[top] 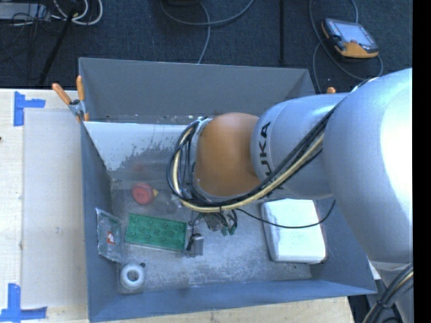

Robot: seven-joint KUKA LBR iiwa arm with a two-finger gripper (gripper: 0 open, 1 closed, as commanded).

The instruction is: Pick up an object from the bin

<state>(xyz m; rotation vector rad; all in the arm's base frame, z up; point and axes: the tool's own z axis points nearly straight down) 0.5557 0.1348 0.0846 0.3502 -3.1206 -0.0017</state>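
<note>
My gripper (194,243) reaches down from under the orange wrist cover to the bin floor, at the right end of a flat green studded plate (155,233). It touches or nearly touches that end of the plate; I cannot tell which. A small red round thing (142,194) lies a little behind the plate. A white flat box (294,229) lies to the gripper's right.
A clear plastic bag (108,233) lies against the bin's left wall beside the plate. A small white tape roll (133,275) sits near the front left corner. The arm and its cables cover the bin's middle and right.
</note>
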